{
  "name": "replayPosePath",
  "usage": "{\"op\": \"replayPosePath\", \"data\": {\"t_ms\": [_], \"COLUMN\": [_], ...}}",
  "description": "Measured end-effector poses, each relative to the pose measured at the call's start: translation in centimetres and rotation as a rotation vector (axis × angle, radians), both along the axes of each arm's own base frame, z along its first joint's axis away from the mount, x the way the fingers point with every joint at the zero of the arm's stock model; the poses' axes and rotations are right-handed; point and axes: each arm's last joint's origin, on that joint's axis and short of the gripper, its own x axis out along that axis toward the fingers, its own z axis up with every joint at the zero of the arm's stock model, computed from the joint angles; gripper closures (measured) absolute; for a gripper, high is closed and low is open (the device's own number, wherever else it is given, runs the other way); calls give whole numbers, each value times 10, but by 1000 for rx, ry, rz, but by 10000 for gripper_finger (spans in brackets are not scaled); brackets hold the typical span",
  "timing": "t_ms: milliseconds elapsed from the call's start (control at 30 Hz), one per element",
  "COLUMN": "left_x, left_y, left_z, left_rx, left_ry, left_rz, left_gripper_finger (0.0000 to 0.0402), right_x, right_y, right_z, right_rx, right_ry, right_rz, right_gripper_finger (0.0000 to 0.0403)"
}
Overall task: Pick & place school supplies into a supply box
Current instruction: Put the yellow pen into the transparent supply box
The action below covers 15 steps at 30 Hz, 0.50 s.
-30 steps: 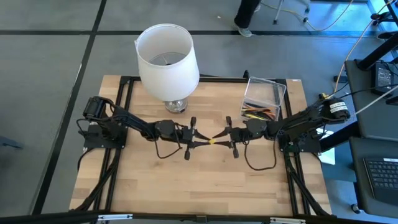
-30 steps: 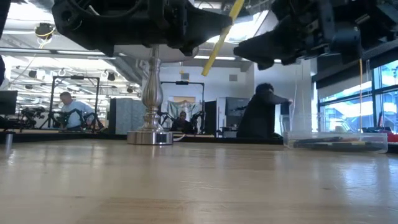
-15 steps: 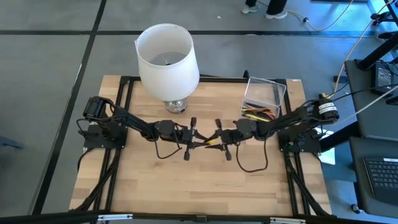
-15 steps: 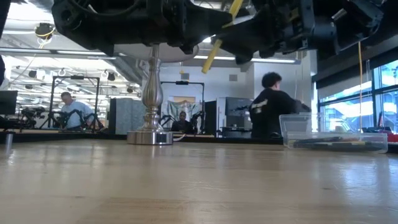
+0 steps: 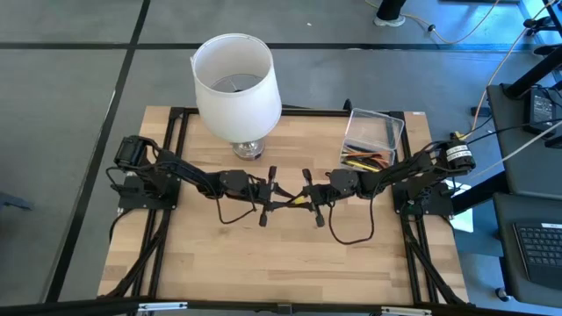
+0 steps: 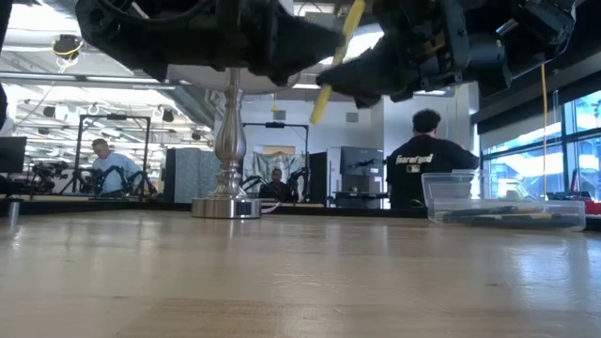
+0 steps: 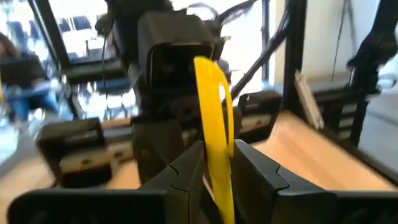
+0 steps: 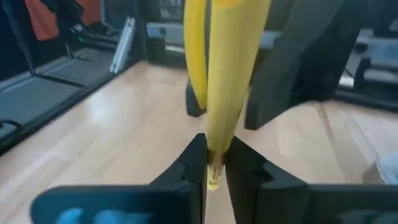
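Observation:
A yellow pencil hangs in the air over the middle of the table, tilted in the low view. My left gripper comes at it from the table's left and my right gripper from the right. Both are shut on it and meet almost tip to tip. The clear supply box rests flat on the table near the far right corner, with several pens and pencils lying in it. The scissors do not show. My left gripper pinches the yellow pencil's shaft between its two fingers, coming level from the table's left. The pencil is lifted clear and rises tilted beyond the fingers. My right gripper pinches the pencil near its other end between its two fingers, level from the table's right. The pencil runs on away from the fingers.
A white-shaded lamp stands on its metal base at the far middle of the table. The box shows low on the right. Bare wood lies below and in front of the grippers. People are in the room behind.
My right gripper has moved toward the table's left, up to my left gripper, and its fingers have come around the pencil. My left gripper and the pencil have stayed in place.

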Motion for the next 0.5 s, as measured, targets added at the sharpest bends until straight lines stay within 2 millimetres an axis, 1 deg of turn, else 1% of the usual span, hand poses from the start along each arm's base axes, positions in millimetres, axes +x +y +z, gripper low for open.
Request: {"op": "replayPosePath", "data": {"t_ms": [67,167,267,367,500], "left_x": [-4,-11,-19,-26,-31], "left_y": [1,3,4,5,7], "left_z": [1,2,2,-2,-11], "left_rx": [9,-1,-39,-102,-176], "left_ry": [69,181,288,406,508], "left_rz": [21,63,79,103,171], "left_gripper_finger": [316,307,301,300,302], "right_x": [-1,-5,-15,-27,-47], "right_y": [-1,-4,-12,-24,-48], "right_z": [-3,-9,-6,6,33], "right_rx": [-12,-51,-110,-155,-155], "right_ry": [43,135,238,402,681], "right_rz": [-32,-125,-251,-400,-646], "right_gripper_finger": [360,360,360,360,360]}}
